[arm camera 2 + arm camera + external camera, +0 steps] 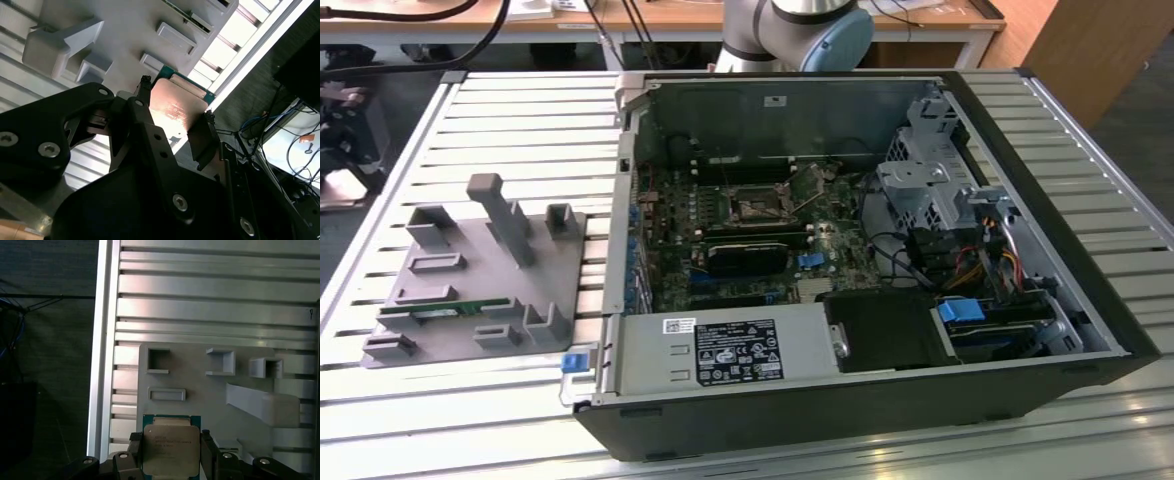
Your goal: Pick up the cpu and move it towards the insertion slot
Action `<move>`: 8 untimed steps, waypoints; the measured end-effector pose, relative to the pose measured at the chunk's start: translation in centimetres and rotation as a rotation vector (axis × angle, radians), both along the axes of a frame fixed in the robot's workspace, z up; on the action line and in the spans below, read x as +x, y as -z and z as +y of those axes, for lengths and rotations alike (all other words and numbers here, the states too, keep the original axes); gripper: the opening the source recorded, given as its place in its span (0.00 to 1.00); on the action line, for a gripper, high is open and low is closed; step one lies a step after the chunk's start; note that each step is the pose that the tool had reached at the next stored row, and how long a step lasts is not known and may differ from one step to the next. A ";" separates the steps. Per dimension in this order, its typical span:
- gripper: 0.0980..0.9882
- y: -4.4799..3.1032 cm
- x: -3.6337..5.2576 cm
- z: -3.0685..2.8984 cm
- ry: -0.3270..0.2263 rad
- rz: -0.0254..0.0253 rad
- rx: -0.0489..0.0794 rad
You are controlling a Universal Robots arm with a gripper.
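In the exterior view the insertion slot lies inside the open case, at three o'clock from the grey fixture on the bench. In the second wrist view the hand clamps the cpu by opposite edges. In the first wrist view the cpu sits over the fixture. It is best carried level, with an even squeeze.

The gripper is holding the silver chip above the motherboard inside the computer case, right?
Not quite: the gripper holds the cpu above the grey parts holder on the slatted table, as the first wrist view shows.
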State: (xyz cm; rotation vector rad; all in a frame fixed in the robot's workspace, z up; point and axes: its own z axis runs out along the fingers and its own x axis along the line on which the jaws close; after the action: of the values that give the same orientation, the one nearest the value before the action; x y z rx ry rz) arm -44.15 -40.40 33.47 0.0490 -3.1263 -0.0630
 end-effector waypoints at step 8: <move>0.50 -0.59 0.00 0.00 0.000 0.0000 0.000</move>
State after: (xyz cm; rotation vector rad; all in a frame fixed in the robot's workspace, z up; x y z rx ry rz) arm -44.15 -40.40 34.06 0.0489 -3.1263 -0.0623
